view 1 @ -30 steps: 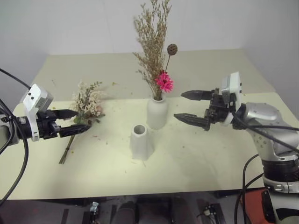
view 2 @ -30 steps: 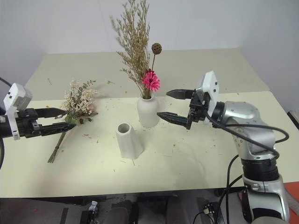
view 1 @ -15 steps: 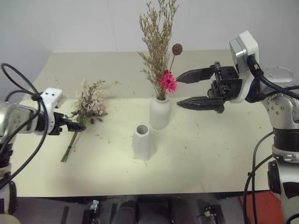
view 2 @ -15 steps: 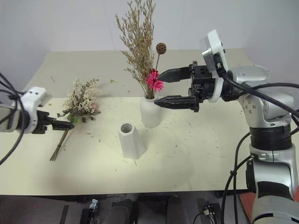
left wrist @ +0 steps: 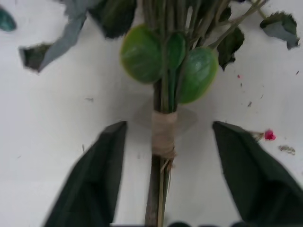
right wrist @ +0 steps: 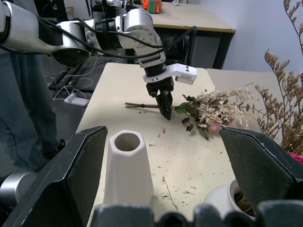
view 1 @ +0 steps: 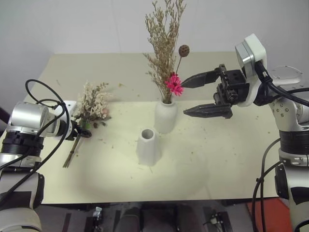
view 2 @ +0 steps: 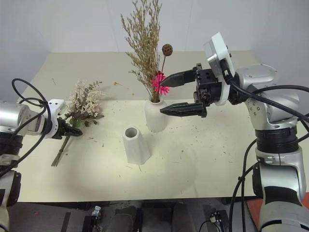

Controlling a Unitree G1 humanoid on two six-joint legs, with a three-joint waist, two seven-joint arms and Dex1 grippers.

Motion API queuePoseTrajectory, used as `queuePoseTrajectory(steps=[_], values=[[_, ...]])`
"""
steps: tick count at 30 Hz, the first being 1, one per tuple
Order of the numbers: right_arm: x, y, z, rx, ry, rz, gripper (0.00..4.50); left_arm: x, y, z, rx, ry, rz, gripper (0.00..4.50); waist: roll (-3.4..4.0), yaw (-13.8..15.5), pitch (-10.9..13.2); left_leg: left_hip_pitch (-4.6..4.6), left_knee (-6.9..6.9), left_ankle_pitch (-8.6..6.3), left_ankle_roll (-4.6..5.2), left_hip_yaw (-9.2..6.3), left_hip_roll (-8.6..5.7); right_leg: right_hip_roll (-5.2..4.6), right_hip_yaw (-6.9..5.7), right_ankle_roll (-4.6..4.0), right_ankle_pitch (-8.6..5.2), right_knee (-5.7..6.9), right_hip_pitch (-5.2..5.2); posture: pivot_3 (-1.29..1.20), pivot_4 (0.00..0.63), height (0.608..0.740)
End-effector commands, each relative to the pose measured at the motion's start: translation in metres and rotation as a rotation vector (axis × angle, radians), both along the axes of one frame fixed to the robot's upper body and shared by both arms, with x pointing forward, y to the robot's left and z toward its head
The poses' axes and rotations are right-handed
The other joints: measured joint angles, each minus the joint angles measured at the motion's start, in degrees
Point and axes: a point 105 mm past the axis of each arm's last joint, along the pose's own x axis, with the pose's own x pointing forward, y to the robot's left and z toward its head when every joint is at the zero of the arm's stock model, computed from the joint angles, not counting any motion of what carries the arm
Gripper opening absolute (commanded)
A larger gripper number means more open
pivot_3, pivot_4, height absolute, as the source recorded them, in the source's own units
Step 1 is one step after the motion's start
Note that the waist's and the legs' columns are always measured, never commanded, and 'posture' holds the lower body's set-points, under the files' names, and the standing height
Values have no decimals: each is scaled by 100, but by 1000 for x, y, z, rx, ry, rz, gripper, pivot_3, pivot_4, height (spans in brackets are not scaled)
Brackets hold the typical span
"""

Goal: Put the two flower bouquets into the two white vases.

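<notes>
Lying flat on the cream bench (view 1: 217, 159): the fuller bouquet (view 1: 91, 107) of cream sprigs, green leaves and a pale pink rose, heads toward 1 o'clock, stems (view 1: 71, 153) trailing to 7 o'clock. Bound with a tan wrap (left wrist: 164, 134) just below the leaves. Straddled at that wrap by the left gripper (left wrist: 165, 184), one black finger (left wrist: 97, 175) on each side, jaws apart and not touching the stems. Seen from the head at 9 o'clock of the bench, tips down at the stems (view 1: 77, 133).

Standing upright in the rounded white vase (view 1: 165, 116) near the bench's centre: the slim tan grass bouquet (view 1: 163, 43) with its magenta daisy (view 1: 173, 84) and a brown seed pod (view 1: 183, 50).

Just in front, at 7 o'clock of that vase: the shorter tapered vase (view 1: 147, 146), upright, mouth open and holding nothing.

At 3 o'clock of the rounded vase, raised above the bench: the right gripper (view 1: 186, 96), jaws spread wide, holding nothing, tips pointing toward the daisy.

Scattered across the bench: small dry plant bits (view 1: 193, 153).
</notes>
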Motion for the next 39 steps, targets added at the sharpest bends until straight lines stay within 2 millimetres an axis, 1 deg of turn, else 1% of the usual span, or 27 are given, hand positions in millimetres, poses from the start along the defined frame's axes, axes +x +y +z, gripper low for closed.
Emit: queuePoseTrajectory(steps=[1,6,8,9,10,11,12,14,16,17,19,20,21,22,26,30,31,34,39], values=[[-5,-1,11,17,-63,-3,4500,5,2,11,11,-41,-2,1685,0,-2,0,0,0,0,0,0,0,0,0,0,0,0,0,0,150,740],[-5,-3,10,17,-55,-17,4500,5,5,14,-1,-55,4,179,0,0,0,-1,2,0,0,-1,-3,-2,0,0,0,3,0,0,150,740],[-5,-5,8,15,-51,-29,4500,9,6,28,20,-165,-21,109,0,3,0,-1,2,0,0,-2,-3,-3,0,1,0,3,1,0,150,740],[-4,-6,7,14,-49,-38,4500,15,3,46,14,-292,-52,109,0,2,0,-2,2,0,0,-2,-4,-4,-1,1,0,3,0,0,150,740],[-4,-7,6,13,-48,-44,4500,18,0,58,8,-382,-70,109,0,1,0,-3,2,0,0,-3,-4,-4,-1,1,0,0,-1,0,150,740],[-3,-9,3,16,-45,-53,4500,19,-11,86,-58,-518,-110,109,0,-3,0,-7,3,1,-1,-3,-4,-6,0,1,1,3,-5,0,150,740],[-3,-11,0,16,-40,-60,4500,16,-20,112,-115,-639,-148,109,-1,-2,0,-9,2,2,-3,-4,-4,-7,0,1,1,1,-7,0,150,740],[-2,-14,-5,15,-33,-68,4500,9,-33,147,-186,-807,-211,109,-12,21,-1,-28,10,18,-31,-12,3,-8,-6,1,3,-1,-19,0,150,740],[-4,-17,-13,9,-22,-63,4500,-1,-50,174,-248,-919,-304,109,-17,60,-3,-46,20,29,-50,-18,11,-7,-14,1,5,-4,-25,0,150,740],[-5,-19,-16,5,-17,-59,4500,-5,-57,183,-275,-950,-341,109,-17,80,-3,-50,23,31,-53,-18,7,-10,-12,7,9,-7,-26,0,150,740],[-8,-23,-24,0,3,-46,4500,-16,-79,201,-354,-993,-459,109,-18,118,-3,-48,23,30,-52,-17,2,-13,-11,13,13,-10,-21,0,150,740],[-9,-24,-26,0,7,-41,4500,-19,-86,206,-381,-1005,-498,109,-18,137,-3,-46,24,29,-51,-16,-3,-15,-10,15,14,-11,-18,0,150,740],[-12,-27,-30,1,13,-31,4500,-27,-99,213,-431,-1012,-574,109,-18,145,-3,-42,24,20,-34,-17,-13,-15,-10,16,14,-10,-12,0,150,740],[-14,-29,-32,2,15,-25,4500,-32,-107,216,-461,-1014,-622,109,-18,158,-3,-38,25,11,-20,-18,-13,-15,-11,16,14,-9,-8,0,150,740],[-23,-38,-46,-16,-6,10,4500,-56,-142,232,-605,-1021,-859,109,-18,137,-3,-39,34,11,-18,-24,-15,-13,-12,18,15,-10,-2,0,150,740],[-22,-41,-56,-32,-5,-18,4500,-73,-159,242,-747,-1000,-999,109,-19,115,-3,-36,38,12,-20,-24,-15,-12,-12,18,15,-8,0,0,150,740],[-21,-41,-58,-33,-6,-23,4500,-77,-162,242,-784,-975,-1028,109,-19,97,-3,-32,40,12,-20,-21,-14,-12,-8,18,15,-7,1,0,150,740],[-21,-40,-59,-29,-13,-33,4500,-89,-169,233,-834,-893,-1114,109,-18,31,-3,-16,39,10,-18,-18,-12,-10,-2,18,15,-8,6,0,150,740],[-21,-35,-60,-12,-20,-42,4500,-88,-182,220,-889,-830,-1141,109,-18,16,-3,-9,46,11,-18,-19,-12,-9,-1,18,15,-9,11,0,150,740]])
